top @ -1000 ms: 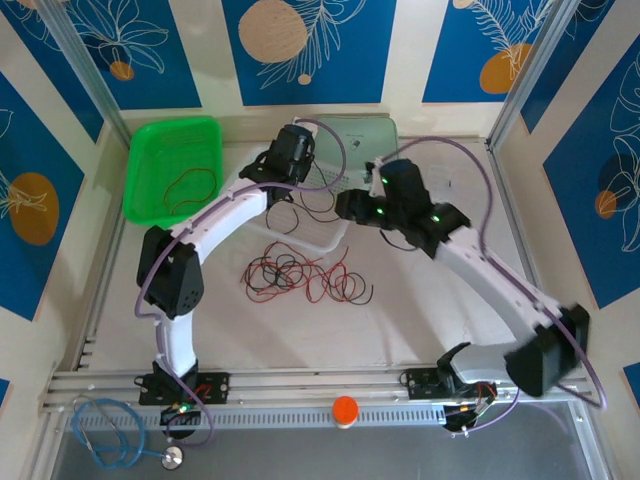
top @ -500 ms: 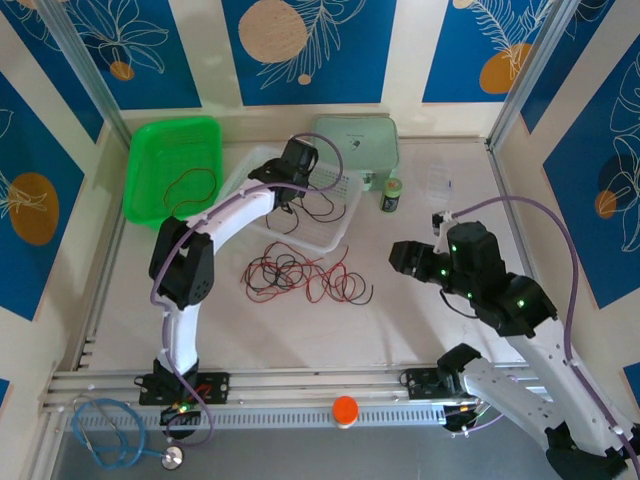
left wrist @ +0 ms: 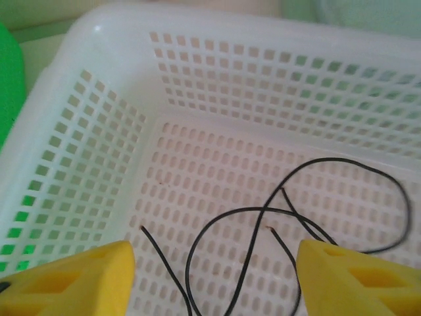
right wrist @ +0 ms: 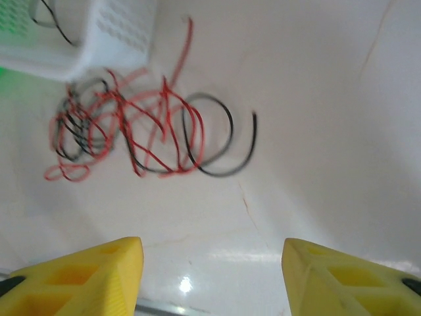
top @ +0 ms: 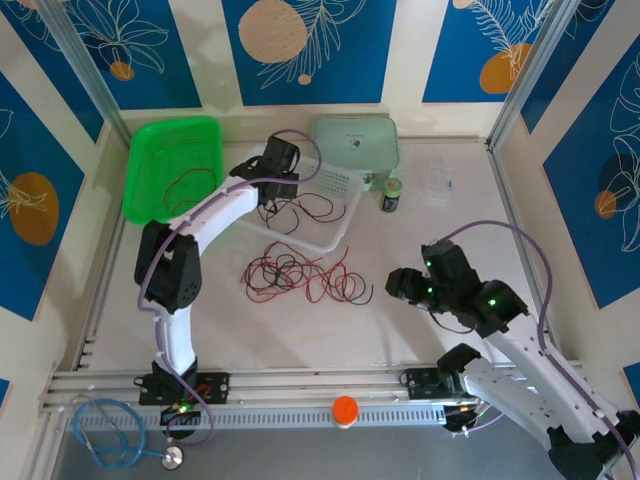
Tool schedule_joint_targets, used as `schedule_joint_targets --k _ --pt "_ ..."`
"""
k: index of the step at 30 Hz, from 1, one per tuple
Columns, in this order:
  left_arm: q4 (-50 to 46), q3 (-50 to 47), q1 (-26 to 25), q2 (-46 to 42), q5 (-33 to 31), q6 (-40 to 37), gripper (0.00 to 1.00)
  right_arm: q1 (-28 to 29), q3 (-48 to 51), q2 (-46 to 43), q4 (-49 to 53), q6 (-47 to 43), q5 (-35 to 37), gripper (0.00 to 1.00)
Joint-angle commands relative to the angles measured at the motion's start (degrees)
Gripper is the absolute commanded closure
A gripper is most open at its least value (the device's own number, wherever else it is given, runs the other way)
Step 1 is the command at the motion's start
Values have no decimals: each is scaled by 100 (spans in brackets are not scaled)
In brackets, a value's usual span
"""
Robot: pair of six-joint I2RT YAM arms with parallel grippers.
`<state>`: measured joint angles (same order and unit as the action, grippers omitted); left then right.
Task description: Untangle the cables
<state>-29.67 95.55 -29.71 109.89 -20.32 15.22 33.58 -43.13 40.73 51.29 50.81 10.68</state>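
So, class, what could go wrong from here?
1. The open right gripper faces the red and black tangle; it may pinch both colours and tighten the knot.
2. The black wire lies loose in the white basket below the open left gripper; a finger might snag it and drag it out.

Black cable [left wrist: 266,209] runs off-frame beside the left tool [left wrist: 214,263]; the tangle [right wrist: 131,125] ahead of the right tool [right wrist: 212,263] is blurred.
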Motion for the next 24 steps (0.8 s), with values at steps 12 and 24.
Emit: schedule_joint_targets --k 12,24 --pt "-292 -1749 -338 -2804 702 417 25 991 407 2030 -2194 491 -583 50" --pt "395 -4032 -702 -4475 1340 1112 24 1137 -389 3632 -3415 -510 -430 57"
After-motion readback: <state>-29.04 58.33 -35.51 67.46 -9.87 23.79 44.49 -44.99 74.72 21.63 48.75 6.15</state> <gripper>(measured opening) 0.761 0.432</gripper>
